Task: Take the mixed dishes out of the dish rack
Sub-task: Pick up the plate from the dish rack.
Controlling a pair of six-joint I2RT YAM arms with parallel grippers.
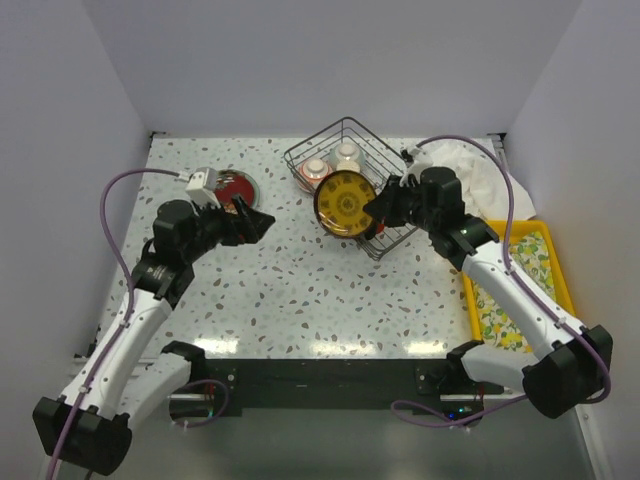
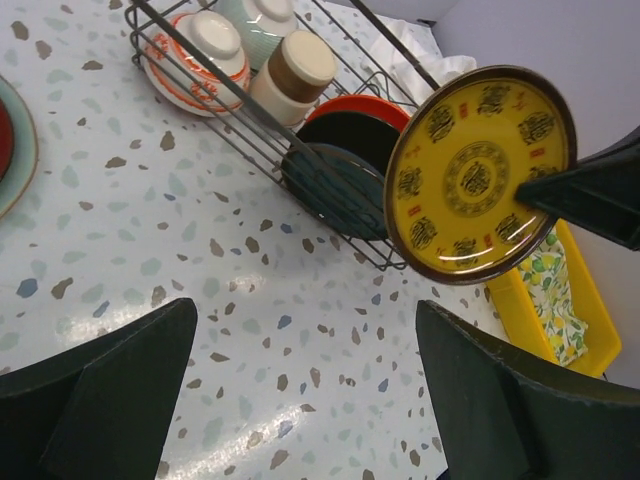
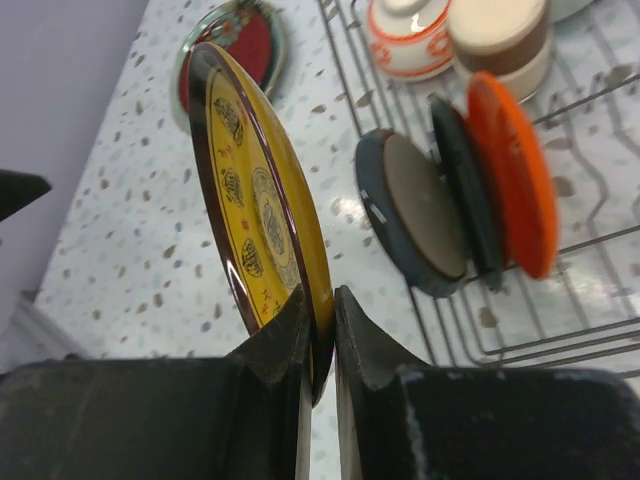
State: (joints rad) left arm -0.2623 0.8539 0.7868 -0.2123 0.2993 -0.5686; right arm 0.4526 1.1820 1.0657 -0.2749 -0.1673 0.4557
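The right gripper [image 3: 320,300] was pinched shut on the rim of the yellow plate [image 3: 255,200], holding it face up at the near side of the dish rack [image 1: 300,158], lifted off the surface [image 1: 300,300]. The left gripper [image 1: 262,222] hung wide open and empty near the red plate [image 1: 235,187], which lay flat. That thin rim hold looked liable to pivot, so a slow swing, tilting flat before release, seemed wise. Beyond, a teal plate [image 3: 410,215], black plate [image 3: 465,200] and orange plate [image 3: 510,170] stood in the rack, with a red-patterned bowl [image 3: 405,35] and cup [image 3: 500,30] behind.

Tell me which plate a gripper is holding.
The yellow plate, pinched by the right gripper; the teal plate, black plate and orange plate stand in the rack.
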